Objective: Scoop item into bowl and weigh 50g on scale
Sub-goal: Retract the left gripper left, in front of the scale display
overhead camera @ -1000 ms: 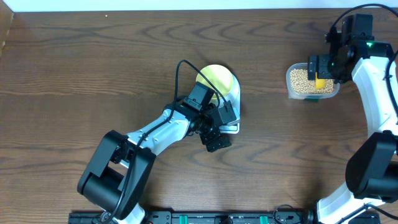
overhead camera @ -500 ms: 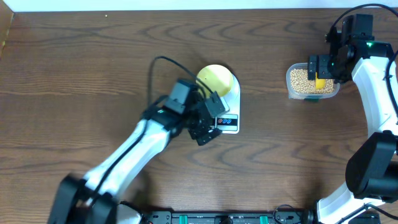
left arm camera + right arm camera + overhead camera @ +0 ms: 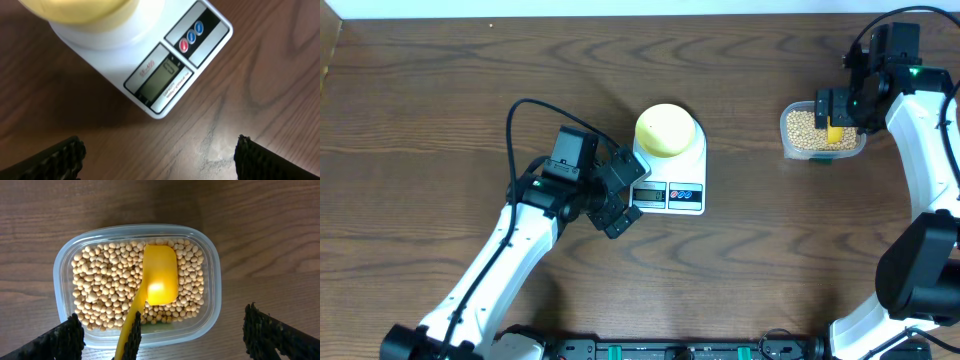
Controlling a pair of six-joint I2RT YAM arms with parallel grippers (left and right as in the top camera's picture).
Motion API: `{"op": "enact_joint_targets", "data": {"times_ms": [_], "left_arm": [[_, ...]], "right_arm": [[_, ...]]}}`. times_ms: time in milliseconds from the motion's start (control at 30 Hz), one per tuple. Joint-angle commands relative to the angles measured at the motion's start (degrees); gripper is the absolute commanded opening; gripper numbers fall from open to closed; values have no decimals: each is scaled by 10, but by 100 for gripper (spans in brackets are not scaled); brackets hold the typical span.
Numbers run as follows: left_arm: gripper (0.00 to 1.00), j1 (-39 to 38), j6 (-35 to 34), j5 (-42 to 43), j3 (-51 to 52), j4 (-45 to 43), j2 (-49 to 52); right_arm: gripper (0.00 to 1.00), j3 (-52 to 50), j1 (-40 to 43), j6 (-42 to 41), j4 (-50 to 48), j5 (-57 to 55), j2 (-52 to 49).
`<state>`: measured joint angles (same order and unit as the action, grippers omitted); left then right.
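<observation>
Wooden bench (image 3: pixel 440 100): dark brown and grained, it is carrying everything in view.
Scale: a white flat rectangular digital kitchen scale (image 3: pixel 667 196) (image 3: pixel 165 80) is lying near the middle of the bench. Its grey display and its red and blue round buttons are facing the robot's side. The digits are showing too faintly to read.
Bowl: a small round pale yellow-green bowl (image 3: pixel 666 129) (image 3: pixel 80 10) is sitting on the scale's platform, behind the display.
Tub: a clear rounded-rectangular plastic tub (image 3: pixel 785 135) (image 3: pixel 212 295) is standing well to the right of the scale, apart from it.
Beans: many small round tan-yellow beans (image 3: pixel 803 125) (image 3: pixel 100 290) are filling the tub, all of them well right of the scale.
Scoop: a yellow long-handled plastic scoop (image 3: pixel 834 130) (image 3: pixel 160 275) is lying on the beans, its handle reaching over the tub's near edge.
Left jaws: released and spread wide, they are gripping nothing. They are hovering over bare wood just off the scale's front left corner and pointing toward the display.
Right jaws: also released and spread wide, they are hanging above the tub, far to the right of the scale. The scoop's handle is passing between the two fingers, and neither finger is touching it.
</observation>
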<state>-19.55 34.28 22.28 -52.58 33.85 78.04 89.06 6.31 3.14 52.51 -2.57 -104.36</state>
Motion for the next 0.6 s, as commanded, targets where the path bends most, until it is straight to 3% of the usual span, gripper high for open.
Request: {"op": "enact_joint_targets", "data": {"times_ms": [0,333,567], "left_arm": [[98,2,-3,-14,15,4,32],[97,2,124,13,16,-4,163],[98,17,220,16,16,0,177]], "right_arm": [[99,-2,4,-3,0,-5,-1],[99,-2,4,-3,0,-5,-1],[99,-2,4,-3,0,-5,-1]]}}
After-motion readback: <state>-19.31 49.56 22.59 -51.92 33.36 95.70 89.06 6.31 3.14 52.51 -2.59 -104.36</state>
